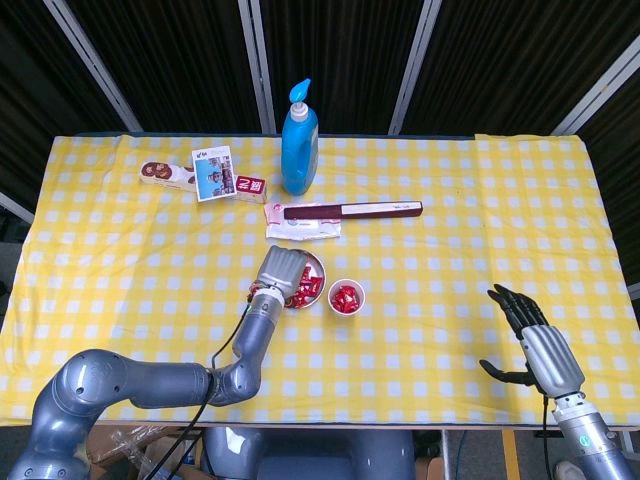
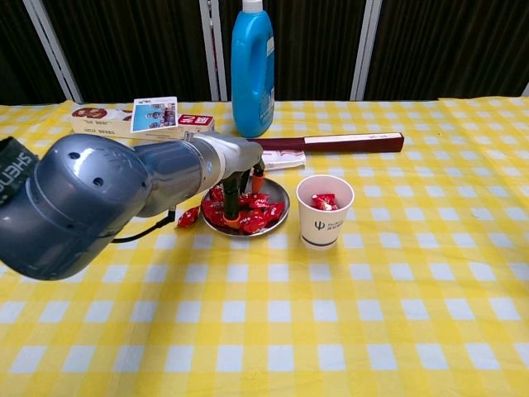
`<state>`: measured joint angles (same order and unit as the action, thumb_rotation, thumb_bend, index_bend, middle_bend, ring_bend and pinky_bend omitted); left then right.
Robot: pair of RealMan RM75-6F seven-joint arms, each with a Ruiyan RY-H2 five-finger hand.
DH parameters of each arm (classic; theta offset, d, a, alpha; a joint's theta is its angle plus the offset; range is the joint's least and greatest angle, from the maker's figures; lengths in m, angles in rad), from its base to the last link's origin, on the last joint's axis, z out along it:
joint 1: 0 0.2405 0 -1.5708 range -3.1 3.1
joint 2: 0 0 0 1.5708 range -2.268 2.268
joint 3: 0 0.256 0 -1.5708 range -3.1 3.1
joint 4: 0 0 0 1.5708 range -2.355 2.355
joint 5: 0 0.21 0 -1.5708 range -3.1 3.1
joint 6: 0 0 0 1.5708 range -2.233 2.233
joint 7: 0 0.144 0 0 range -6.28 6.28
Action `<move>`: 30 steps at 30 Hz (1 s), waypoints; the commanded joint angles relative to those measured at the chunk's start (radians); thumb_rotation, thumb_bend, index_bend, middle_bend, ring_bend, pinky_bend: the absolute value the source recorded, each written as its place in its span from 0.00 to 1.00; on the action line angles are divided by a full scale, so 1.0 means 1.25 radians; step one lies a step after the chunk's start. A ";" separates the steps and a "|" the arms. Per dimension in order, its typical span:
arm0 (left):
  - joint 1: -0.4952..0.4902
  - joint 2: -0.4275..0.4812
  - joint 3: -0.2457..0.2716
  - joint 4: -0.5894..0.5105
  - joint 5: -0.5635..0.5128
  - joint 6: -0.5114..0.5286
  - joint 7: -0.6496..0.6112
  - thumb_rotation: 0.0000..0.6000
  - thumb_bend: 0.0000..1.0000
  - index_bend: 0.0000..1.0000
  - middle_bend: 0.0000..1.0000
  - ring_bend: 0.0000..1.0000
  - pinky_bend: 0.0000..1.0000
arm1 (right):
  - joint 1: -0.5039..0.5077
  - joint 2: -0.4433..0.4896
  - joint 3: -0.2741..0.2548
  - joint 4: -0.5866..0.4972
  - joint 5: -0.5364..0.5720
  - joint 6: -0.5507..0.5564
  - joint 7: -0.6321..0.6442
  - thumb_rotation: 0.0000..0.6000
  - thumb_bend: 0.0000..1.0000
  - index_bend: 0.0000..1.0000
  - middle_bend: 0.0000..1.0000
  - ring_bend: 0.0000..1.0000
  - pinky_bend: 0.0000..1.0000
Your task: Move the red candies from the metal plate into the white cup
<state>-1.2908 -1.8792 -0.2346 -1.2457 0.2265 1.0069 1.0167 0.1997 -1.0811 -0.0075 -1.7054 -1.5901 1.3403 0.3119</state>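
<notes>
The metal plate (image 2: 282, 209) (image 1: 321, 272) holds a heap of red candies (image 2: 259, 217) (image 1: 306, 288). Just right of it stands the white cup (image 2: 324, 219) (image 1: 346, 297) with a few red candies inside. My left hand (image 2: 237, 188) (image 1: 281, 270) hangs over the plate's left half, with its fingers pointing down and one fingertip (image 2: 234, 222) in the heap. The pile hides whether a candy is pinched. One red candy (image 2: 188, 217) lies on the cloth left of the plate. My right hand (image 1: 533, 343) is open near the table's right front edge, far from the cup.
A blue pump bottle (image 1: 299, 140) (image 2: 252, 70) stands behind the plate. A long dark red box (image 1: 352, 210) (image 2: 332, 142) and a white packet (image 1: 303, 230) lie between them. A snack box with a card (image 1: 203, 177) (image 2: 136, 118) sits at the back left.
</notes>
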 commanded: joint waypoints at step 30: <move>0.045 -0.009 -0.011 0.002 0.094 0.015 -0.008 1.00 0.43 0.57 0.69 0.87 0.93 | -0.002 -0.002 0.000 -0.001 -0.002 0.004 -0.007 1.00 0.28 0.00 0.00 0.00 0.00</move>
<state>-1.2360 -1.8921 -0.2470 -1.2406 0.3430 1.0242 1.0062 0.1976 -1.0832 -0.0077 -1.7062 -1.5924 1.3455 0.3031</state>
